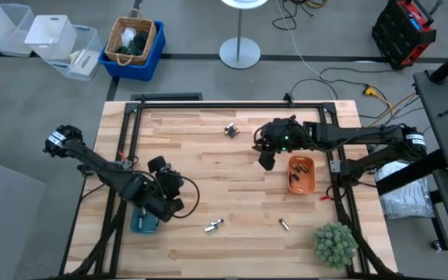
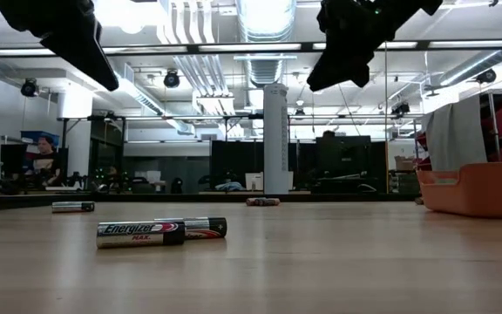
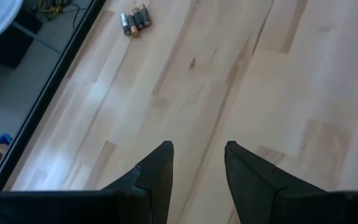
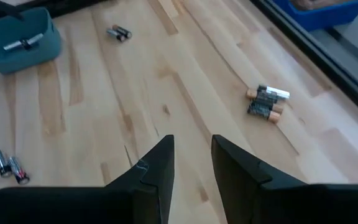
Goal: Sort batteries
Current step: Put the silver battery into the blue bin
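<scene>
Silvery batteries lie in small groups on the wooden table: a cluster (image 1: 230, 131) near the far edge, a pair (image 1: 213, 225) and a single one (image 1: 284, 225) near the front. More lie in the orange tray (image 1: 309, 185) and the teal tray (image 4: 20, 40). My left gripper (image 1: 162, 169) hovers open above the table's left side, beside the teal tray (image 1: 142, 223); its fingers (image 3: 160, 168) have nothing between them. My right gripper (image 1: 266, 162) hangs open just left of the orange tray, above bare wood, its fingers (image 4: 160, 162) holding nothing.
A black metal frame (image 1: 131, 117) runs along the table's edges. A green plant (image 1: 334, 243) stands at the near right corner. In the low view the front pair of batteries (image 2: 159, 231) lies in the foreground. Bare wood spreads across the table's middle.
</scene>
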You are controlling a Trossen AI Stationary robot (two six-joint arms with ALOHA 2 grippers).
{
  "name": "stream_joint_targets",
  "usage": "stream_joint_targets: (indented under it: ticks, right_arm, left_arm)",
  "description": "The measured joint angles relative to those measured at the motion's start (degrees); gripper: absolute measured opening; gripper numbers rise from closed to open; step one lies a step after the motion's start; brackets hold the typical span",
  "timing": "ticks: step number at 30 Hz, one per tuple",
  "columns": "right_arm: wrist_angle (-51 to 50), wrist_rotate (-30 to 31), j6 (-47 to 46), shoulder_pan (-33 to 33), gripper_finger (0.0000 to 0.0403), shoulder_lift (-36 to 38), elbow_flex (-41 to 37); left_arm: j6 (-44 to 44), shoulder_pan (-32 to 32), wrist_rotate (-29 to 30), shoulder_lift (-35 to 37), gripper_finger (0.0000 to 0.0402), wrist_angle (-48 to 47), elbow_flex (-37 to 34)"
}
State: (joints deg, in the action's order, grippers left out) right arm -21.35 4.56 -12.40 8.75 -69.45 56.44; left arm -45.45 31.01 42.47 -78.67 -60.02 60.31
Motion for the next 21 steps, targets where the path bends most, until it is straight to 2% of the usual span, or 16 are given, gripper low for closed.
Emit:
stream_joint_targets:
  ticks: [6,11,21]
  right_arm:
    - [3.5,0.0,1.6,0.0,0.0104,0.0,-0.4]
    - [4.3,0.0,2.1,0.0,0.0094,0.0,-0.5]
    - [4.9,0.0,2.1,0.0,0.0073,0.0,-1.8]
  left_arm:
    - [0.0,-2.6,-3.1,0.0,0.0125,-1.9,0.0]
    - [-0.5,-6.2,-7.3,0.0,0.0125,-3.2,0.0]
    - [-0.1,-13.1,-11.3,0.0,0.0125,-5.6,0.0]
